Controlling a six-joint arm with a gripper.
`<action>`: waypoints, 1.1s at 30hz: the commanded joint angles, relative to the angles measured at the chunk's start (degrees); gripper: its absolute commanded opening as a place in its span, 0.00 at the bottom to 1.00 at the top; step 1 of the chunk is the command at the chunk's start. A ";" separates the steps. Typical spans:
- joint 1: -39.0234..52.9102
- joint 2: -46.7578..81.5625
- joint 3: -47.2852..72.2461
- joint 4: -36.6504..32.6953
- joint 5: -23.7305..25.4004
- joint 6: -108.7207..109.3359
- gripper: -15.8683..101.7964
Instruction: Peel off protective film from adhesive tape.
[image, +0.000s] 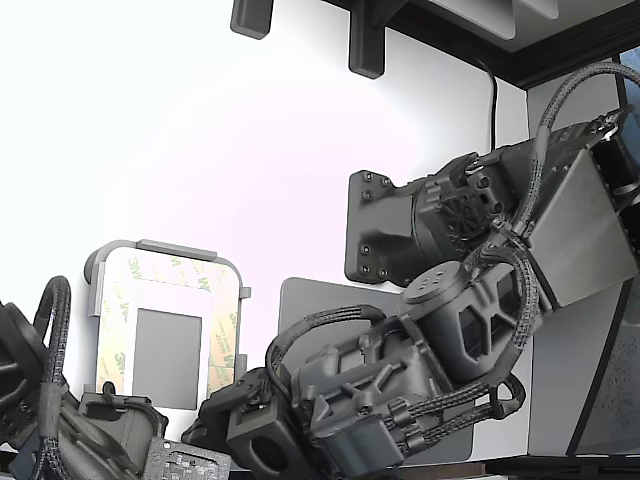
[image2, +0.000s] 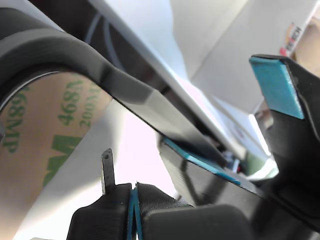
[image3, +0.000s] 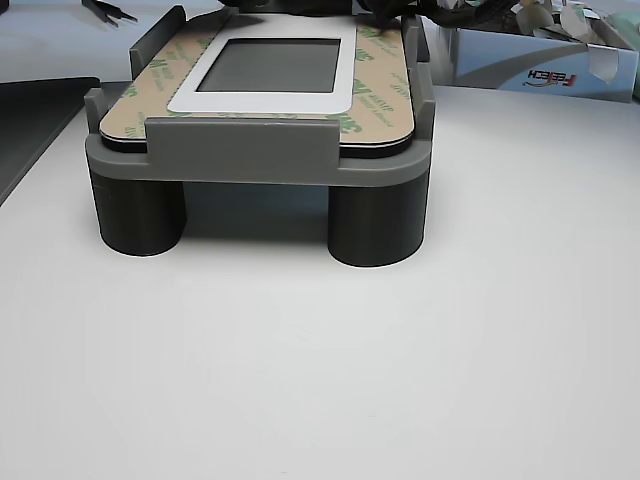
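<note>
Because the protective film (image3: 372, 98) is only a thin paper liner, it should be light and limp, apt to tear or crease if pulled sharply; my guess is that a lifted corner or an outer edge offers the best hold, taken with a fine pinch and peeled low and slowly. It shows pale tan with repeated green 3M print, lying flat in narrow strips over the adhesive tape (image3: 130, 100), which frames a small grey rectangle (image3: 272, 65) bordered in white. No corner looks lifted yet, so the peel seems not begun. The whole plate sits in a grey fixture (image3: 255, 150) raised on dark round legs, toward the far edge of the white surface (image3: 320, 360). In the wrist view the gripper (image2: 134, 200) has its dark ribbed tips pressed together with only a thin blue line between them, clenched on nothing I can make out, hovering just beside the printed film (image2: 55, 135) and the fixture's curved rim.
</note>
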 joint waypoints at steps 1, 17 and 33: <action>-1.05 0.70 -1.58 -0.53 -0.35 -0.09 0.04; -1.67 0.70 0.97 -2.90 -1.76 -0.26 0.04; -0.97 1.41 1.05 -2.29 -2.20 -0.53 0.04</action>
